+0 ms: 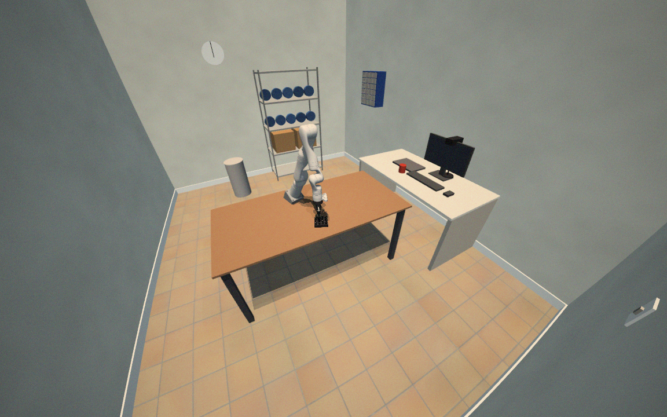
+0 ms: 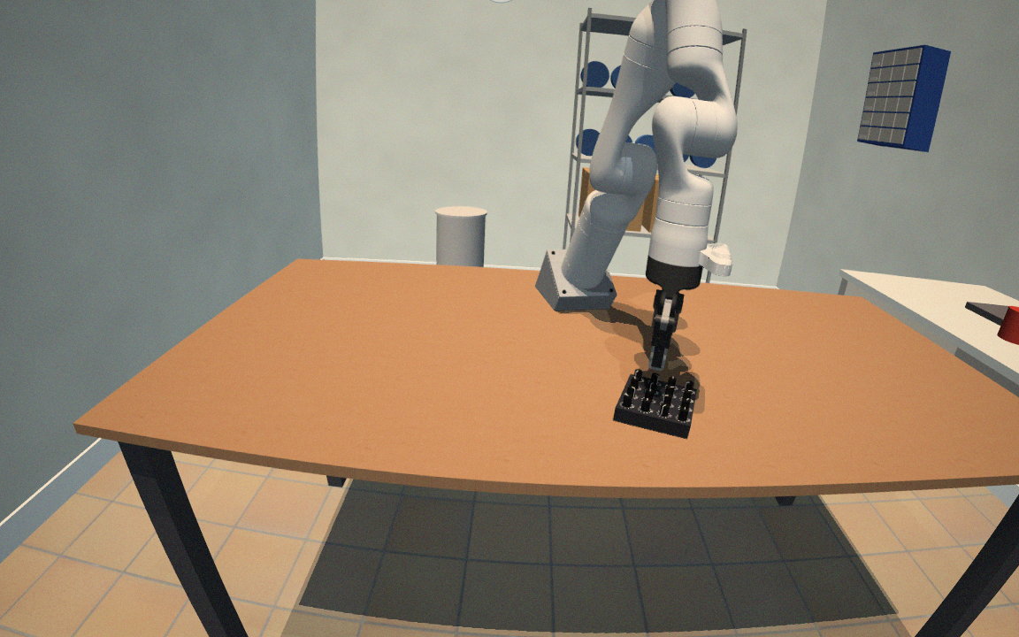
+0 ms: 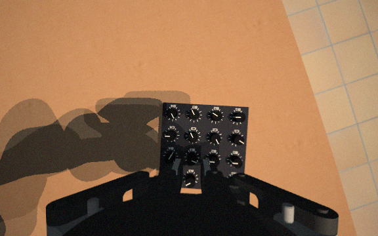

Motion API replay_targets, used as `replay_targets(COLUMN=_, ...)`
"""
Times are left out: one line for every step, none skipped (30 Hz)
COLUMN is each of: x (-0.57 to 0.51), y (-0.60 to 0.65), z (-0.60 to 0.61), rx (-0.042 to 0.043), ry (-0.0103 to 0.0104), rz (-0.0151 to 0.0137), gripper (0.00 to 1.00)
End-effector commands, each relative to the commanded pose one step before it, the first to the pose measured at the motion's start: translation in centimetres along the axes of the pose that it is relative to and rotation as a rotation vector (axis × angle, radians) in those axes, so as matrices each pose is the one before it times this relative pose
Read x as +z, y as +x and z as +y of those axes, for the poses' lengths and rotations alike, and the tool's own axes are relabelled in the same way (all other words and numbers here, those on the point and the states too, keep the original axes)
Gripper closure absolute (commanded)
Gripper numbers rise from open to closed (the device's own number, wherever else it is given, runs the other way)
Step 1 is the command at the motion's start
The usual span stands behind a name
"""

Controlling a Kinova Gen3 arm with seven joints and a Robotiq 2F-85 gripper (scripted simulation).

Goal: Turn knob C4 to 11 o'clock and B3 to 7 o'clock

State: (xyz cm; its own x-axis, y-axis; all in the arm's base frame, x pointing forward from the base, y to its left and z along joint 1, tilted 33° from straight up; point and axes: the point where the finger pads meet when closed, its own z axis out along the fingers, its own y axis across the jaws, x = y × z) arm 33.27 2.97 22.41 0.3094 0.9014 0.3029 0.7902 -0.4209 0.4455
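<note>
The black knob box (image 3: pixel 205 137) stands on the brown table, with its knobs in rows of four; it also shows in the exterior and top views (image 2: pixel 656 403) (image 1: pixel 321 221). My gripper (image 3: pixel 191 168) points straight down over the second line of knobs from the arm's base. Its fingers stand a little apart, just above the knobs. In the wrist view a knob (image 3: pixel 189 179) of the bottom row, second from the left, shows between the two fingertips, and its white line points to the lower left. The fingers do not grip it. The printed names are too small to read. In the exterior view the fingertips (image 2: pixel 658 365) hang just above the box's far edge.
The arm's base (image 2: pixel 574 287) is bolted to the table well behind the box and to its left. The table's edge and the tiled floor (image 3: pixel 356 82) lie to the right in the wrist view. A white desk with a red cup (image 2: pixel 1016 325) stands to the right of the table.
</note>
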Motion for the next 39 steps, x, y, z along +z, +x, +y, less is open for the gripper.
replay_targets(x=-0.029, y=0.015, z=0.031, rx=0.00041, ry=-0.0011, rz=0.00059, gripper=0.81)
replay_targets(x=-0.001, y=0.0, z=0.0, rx=0.00055, ry=0.0, rz=-0.00001, gripper=0.81)
replay_targets(x=-0.001, y=-0.001, z=0.0, rx=0.00089, ry=0.0, rz=-0.00001, gripper=0.81)
replay_targets(x=-0.001, y=-0.001, z=0.0, rx=0.0013, ry=0.0, rz=-0.00002, gripper=0.81)
replay_targets(x=-0.002, y=-0.002, z=0.0, rx=0.00179, ry=0.0, rz=-0.00002, gripper=0.81)
replay_targets(x=-0.002, y=-0.002, z=0.0, rx=0.00234, ry=0.0, rz=-0.00003, gripper=0.81)
replay_targets(x=-0.003, y=-0.003, z=0.0, rx=0.00296, ry=0.0, rz=-0.00004, gripper=0.81)
replay_targets(x=-0.004, y=-0.003, z=0.0, rx=0.00363, ry=0.0, rz=-0.00004, gripper=0.81)
replay_targets(x=-0.005, y=-0.004, z=0.0, rx=0.00436, ry=0.0, rz=-0.00005, gripper=0.81)
replay_targets(x=-0.005, y=-0.005, z=0.0, rx=0.00514, ry=0.0, rz=-0.00006, gripper=0.81)
replay_targets(x=-0.006, y=-0.005, z=0.0, rx=0.00596, ry=0.0, rz=-0.00007, gripper=0.81)
replay_targets(x=0.0, y=0.0, z=0.0, rx=0.0, ry=0.0, rz=0.0, gripper=0.81)
replay_targets(x=0.0, y=0.0, z=0.0, rx=0.0, ry=0.0, rz=0.0, gripper=0.81)
replay_targets(x=-0.007, y=-0.006, z=0.0, rx=0.00683, ry=0.0, rz=-0.00008, gripper=0.81)
replay_targets(x=-0.008, y=-0.007, z=0.0, rx=0.00774, ry=0.0, rz=-0.00009, gripper=0.81)
replay_targets(x=-0.009, y=-0.008, z=0.001, rx=0.00869, ry=0.0, rz=-0.0001, gripper=0.81)
replay_targets(x=-0.01, y=-0.008, z=0.001, rx=0.00967, ry=0.0, rz=-0.00011, gripper=0.81)
replay_targets(x=-0.011, y=-0.009, z=0.001, rx=0.01067, ry=0.0, rz=-0.00012, gripper=0.81)
replay_targets(x=-0.012, y=-0.01, z=0.001, rx=0.01171, ry=0.0, rz=-0.00013, gripper=0.81)
replay_targets(x=-0.013, y=-0.011, z=0.001, rx=0.01277, ry=0.0, rz=-0.00015, gripper=0.81)
replay_targets(x=-0.014, y=-0.012, z=0.001, rx=0.01384, ry=0.0, rz=-0.00016, gripper=0.81)
replay_targets(x=-0.015, y=-0.012, z=0.002, rx=0.01494, ry=0.0, rz=-0.00017, gripper=0.81)
replay_targets(x=-0.016, y=-0.013, z=0.002, rx=0.01605, ry=-0.00001, rz=-0.00018, gripper=0.81)
replay_targets(x=-0.018, y=-0.014, z=0.002, rx=0.01717, ry=-0.00001, rz=-0.00019, gripper=0.81)
replay_targets(x=-0.019, y=-0.014, z=0.002, rx=0.01829, ry=-0.00001, rz=-0.0002, gripper=0.81)
replay_targets(x=-0.02, y=-0.015, z=0.003, rx=0.01942, ry=-0.00002, rz=-0.00021, gripper=0.81)
replay_targets(x=-0.021, y=-0.016, z=0.003, rx=0.02056, ry=-0.00002, rz=-0.00021, gripper=0.81)
replay_targets(x=-0.022, y=-0.016, z=0.003, rx=0.02169, ry=-0.00003, rz=-0.00022, gripper=0.81)
replay_targets(x=0.0, y=0.0, z=0.0, rx=0.0, ry=0.0, rz=0.0, gripper=0.81)
replay_targets(x=0.0, y=0.0, z=0.0, rx=0.0, ry=0.0, rz=0.0, gripper=0.81)
replay_targets(x=-0.023, y=-0.017, z=0.004, rx=0.02282, ry=-0.00003, rz=-0.00023, gripper=0.81)
replay_targets(x=-0.024, y=-0.017, z=0.004, rx=0.02395, ry=-0.00004, rz=-0.00023, gripper=0.81)
replay_targets(x=-0.025, y=-0.018, z=0.005, rx=0.02507, ry=-0.00004, rz=-0.00024, gripper=0.81)
replay_targets(x=-0.026, y=-0.018, z=0.005, rx=0.02618, ry=-0.00005, rz=-0.00024, gripper=0.81)
replay_targets(x=-0.027, y=-0.018, z=0.006, rx=0.02727, ry=-0.00005, rz=-0.00025, gripper=0.81)
replay_targets(x=-0.028, y=-0.018, z=0.006, rx=0.02836, ry=-0.00006, rz=-0.00025, gripper=0.81)
replay_targets(x=-0.029, y=-0.019, z=0.006, rx=0.02942, ry=-0.00007, rz=-0.00025, gripper=0.81)
replay_targets(x=-0.03, y=-0.019, z=0.007, rx=0.03047, ry=-0.00007, rz=-0.00025, gripper=0.81)
replay_targets(x=-0.03, y=-0.019, z=0.007, rx=0.03149, ry=-0.00008, rz=-0.00025, gripper=0.81)
